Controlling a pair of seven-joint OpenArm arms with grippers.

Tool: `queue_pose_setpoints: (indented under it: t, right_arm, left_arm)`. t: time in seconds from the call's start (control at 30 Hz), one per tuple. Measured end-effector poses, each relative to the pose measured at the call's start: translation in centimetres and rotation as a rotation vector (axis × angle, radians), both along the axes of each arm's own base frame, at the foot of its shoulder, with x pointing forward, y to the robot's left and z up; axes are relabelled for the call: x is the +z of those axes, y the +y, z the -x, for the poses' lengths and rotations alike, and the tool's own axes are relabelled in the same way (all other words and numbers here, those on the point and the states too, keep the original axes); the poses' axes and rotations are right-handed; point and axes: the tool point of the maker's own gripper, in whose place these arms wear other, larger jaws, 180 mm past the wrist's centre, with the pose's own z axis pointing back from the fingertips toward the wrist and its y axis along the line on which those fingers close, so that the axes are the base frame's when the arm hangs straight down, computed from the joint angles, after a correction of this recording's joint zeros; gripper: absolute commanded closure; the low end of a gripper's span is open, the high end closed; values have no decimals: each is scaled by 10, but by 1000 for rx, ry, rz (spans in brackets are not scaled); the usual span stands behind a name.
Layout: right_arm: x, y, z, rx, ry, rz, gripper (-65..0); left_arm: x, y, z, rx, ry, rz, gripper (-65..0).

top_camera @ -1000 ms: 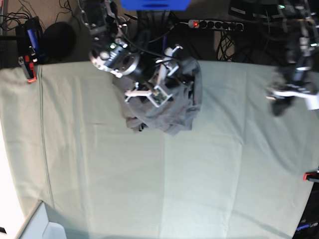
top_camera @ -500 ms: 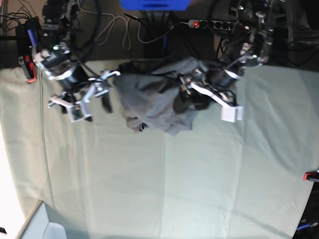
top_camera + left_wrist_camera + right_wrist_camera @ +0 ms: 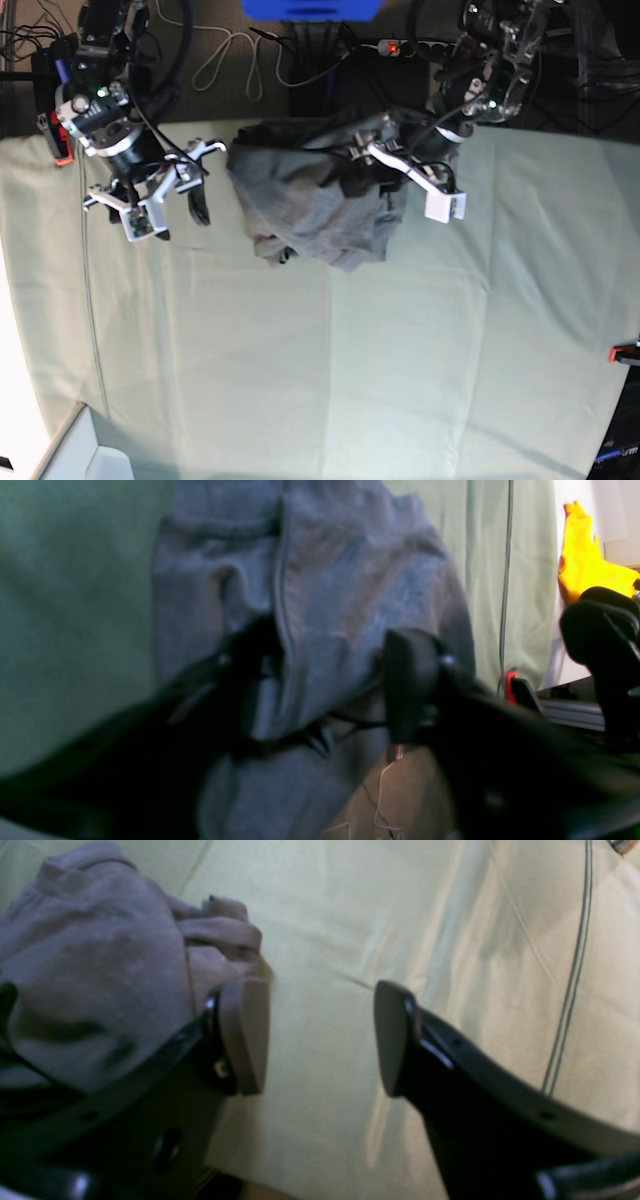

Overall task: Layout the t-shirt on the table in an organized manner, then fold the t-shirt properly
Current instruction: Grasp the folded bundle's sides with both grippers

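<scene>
- Two arms are in play over the table (image 3: 330,380), and the t-shirt (image 3: 310,205) is the landmark: a crumpled grey heap bunched against the table's far edge, nowhere near laid out.
- Left gripper (image 3: 375,175) is right on the heap, at its side nearer the red clamp (image 3: 625,352), its white bracket reaching past the heap's edge.
- From the left wrist camera, the left gripper (image 3: 325,690) has its fingers (image 3: 407,680) standing apart with grey cloth lying between them; a seam of the t-shirt (image 3: 340,590) runs down into that gap. Whether the pads actually pinch the cloth, I cannot tell.
- Right gripper (image 3: 165,205) hangs off to the other side of the heap, just clear of it, above bare green cloth.
- From the right wrist camera, the right gripper (image 3: 322,1037) is wide apart with only green table cloth (image 3: 450,930) showing between the pads; the t-shirt (image 3: 100,965) bulges just beside one pad.
- Behind the heap, beyond the table's far edge, a power strip (image 3: 430,48) and loose cables (image 3: 225,55) lie on the floor.
</scene>
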Motion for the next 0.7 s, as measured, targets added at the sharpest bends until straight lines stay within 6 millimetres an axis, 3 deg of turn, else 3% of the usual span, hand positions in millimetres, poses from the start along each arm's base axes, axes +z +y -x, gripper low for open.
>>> queue_pose_setpoints:
  t: [0.13,0.37,0.57,0.7]
  right_arm:
    - [1,0,-1,0,-3,0,-336]
    - [1,0,-1,0,-4,0,-336]
    - [1,0,-2,0,-5,-1,-336]
    - [1,0,-2,0,-5,-1,-336]
  left_arm:
    - [-4,-3,4,-8,15,6,0]
    - [-6,-29,21,-85,33,23,0]
    - [5,-29,49,-104,42,38,0]
    - [24,-17,45,-112,-18,18,0]
